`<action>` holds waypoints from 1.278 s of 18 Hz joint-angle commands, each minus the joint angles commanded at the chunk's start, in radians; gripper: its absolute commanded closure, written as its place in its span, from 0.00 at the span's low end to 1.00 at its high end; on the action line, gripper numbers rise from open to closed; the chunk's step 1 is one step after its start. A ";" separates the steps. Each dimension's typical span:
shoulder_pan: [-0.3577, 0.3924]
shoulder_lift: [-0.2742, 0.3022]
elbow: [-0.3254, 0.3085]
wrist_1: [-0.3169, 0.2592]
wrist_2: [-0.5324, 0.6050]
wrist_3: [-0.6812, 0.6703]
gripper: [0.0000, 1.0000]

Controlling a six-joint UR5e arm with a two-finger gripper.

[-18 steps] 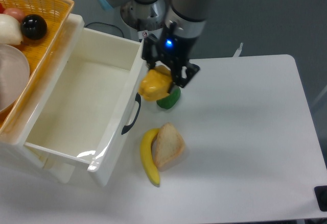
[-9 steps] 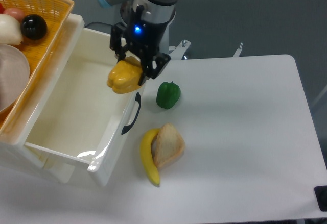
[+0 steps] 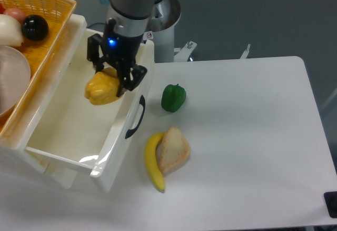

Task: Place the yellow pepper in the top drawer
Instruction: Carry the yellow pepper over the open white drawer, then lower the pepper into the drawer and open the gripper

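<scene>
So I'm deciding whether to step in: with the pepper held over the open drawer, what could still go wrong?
The tool holds the yellow pepper near the top drawer's front wall, so lowering could clip the rim. Released from this height, it might bounce or roll inside. The green pepper sits close to the drawer front and could be nudged on retreat.

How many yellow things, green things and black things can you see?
Yellow: 2, the yellow pepper in the gripper over the top drawer, and the banana
Green: 1, the green pepper
Black: 2, the black ball in the orange basket, and the black object at the table's right edge
Total: 5
</scene>
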 joint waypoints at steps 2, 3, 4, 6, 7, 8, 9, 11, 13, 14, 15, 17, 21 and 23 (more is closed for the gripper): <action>-0.024 -0.005 -0.003 0.018 0.002 -0.015 0.75; -0.031 -0.006 -0.014 0.032 0.003 -0.023 0.75; -0.032 -0.008 -0.026 0.052 0.003 -0.026 0.75; -0.038 -0.008 -0.051 0.078 0.005 -0.031 0.75; -0.051 -0.009 -0.055 0.086 0.009 -0.038 0.75; -0.055 -0.011 -0.061 0.090 0.021 -0.041 0.75; -0.058 -0.017 -0.066 0.092 0.044 -0.042 0.75; -0.078 -0.029 -0.069 0.092 0.072 -0.045 0.75; -0.084 -0.043 -0.069 0.097 0.077 -0.048 0.75; -0.084 -0.049 -0.069 0.097 0.077 -0.048 0.75; -0.086 -0.052 -0.069 0.098 0.077 -0.048 0.75; -0.087 -0.061 -0.069 0.100 0.077 -0.048 0.75; -0.098 -0.072 -0.069 0.101 0.086 -0.046 0.74; -0.117 -0.083 -0.069 0.103 0.115 -0.048 0.74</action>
